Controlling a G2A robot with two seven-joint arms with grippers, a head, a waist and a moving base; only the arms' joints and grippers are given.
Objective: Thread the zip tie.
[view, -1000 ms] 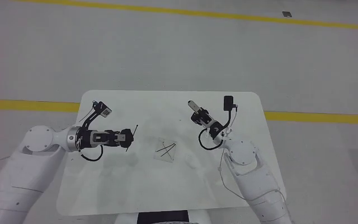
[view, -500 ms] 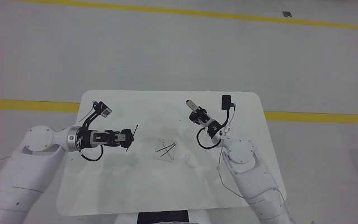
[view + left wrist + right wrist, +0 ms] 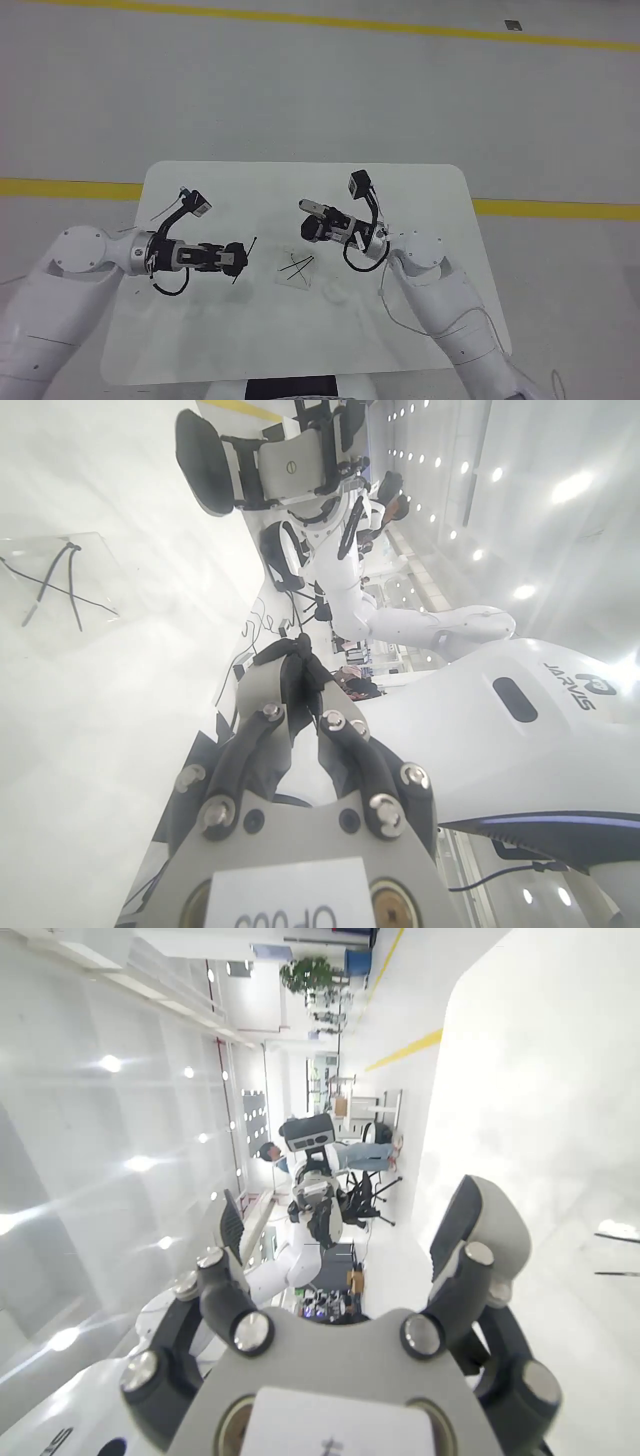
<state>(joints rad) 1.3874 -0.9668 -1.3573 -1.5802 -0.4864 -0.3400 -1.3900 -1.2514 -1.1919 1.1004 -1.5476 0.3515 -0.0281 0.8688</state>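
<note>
My left gripper [image 3: 238, 259] is shut on a thin black zip tie [image 3: 246, 258], which sticks out on both sides of the fingers; in the left wrist view the zip tie [image 3: 300, 652] is pinched at the fingertips. Two or three more black zip ties [image 3: 297, 266] lie crossed on a small clear sheet [image 3: 95, 550] at the table's middle, just right of the left gripper. My right gripper [image 3: 308, 217] hovers open and holds nothing, a little behind that sheet. Its fingers [image 3: 462, 1213] stand wide apart, with zip tie ends [image 3: 617, 1238] at the picture's edge.
The white table [image 3: 420, 190] has rounded corners. Yellow floor lines run behind it and to both sides. Cables loop off both wrists above the table.
The right arm has swung left from the back right toward the table's middle, gripper still open. The left gripper with its zip tie has shifted slightly right and nearer.
</note>
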